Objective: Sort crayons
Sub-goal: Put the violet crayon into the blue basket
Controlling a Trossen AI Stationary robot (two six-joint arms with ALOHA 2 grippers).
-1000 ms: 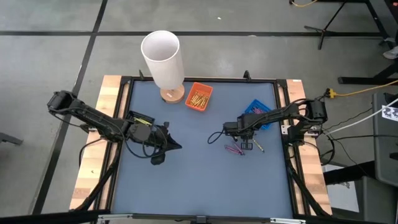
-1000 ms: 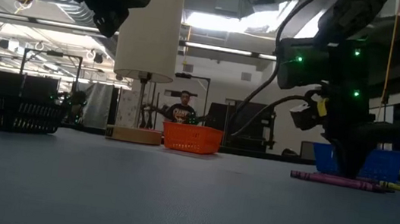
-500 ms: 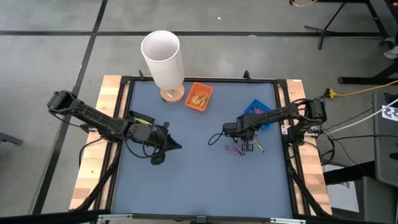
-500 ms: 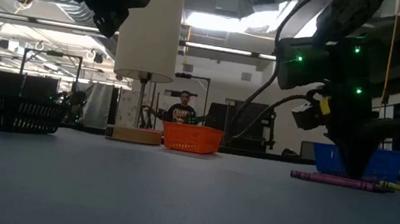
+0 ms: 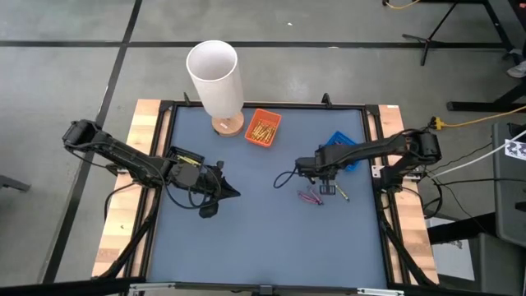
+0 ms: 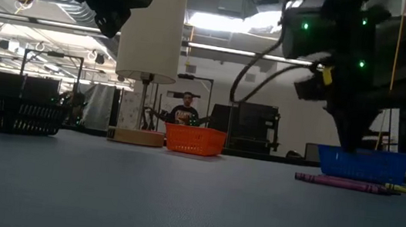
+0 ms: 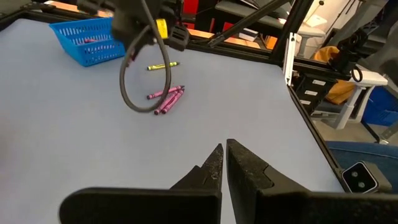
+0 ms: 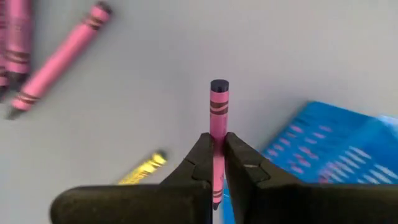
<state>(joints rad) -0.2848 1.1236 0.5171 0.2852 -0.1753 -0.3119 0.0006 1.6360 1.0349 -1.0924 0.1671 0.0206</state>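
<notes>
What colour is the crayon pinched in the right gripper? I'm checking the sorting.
Pink-purple crayon, black bands; clearest in the right wrist view.

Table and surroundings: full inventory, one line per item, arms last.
orange tray: 1, orange, table's far side, holds yellow crayons
blue tray: 1, blue, right side
purple crayons: a few, purple, loose on the mat near blue tray
yellow crayon: 1, yellow, loose beside them
held crayon: 1, purple, in right gripper
lamp: 1, white shade, wooden base, far left
person: 1, background
left gripper: shut, empty, left side
right gripper: shut on held crayon, near blue tray
</notes>
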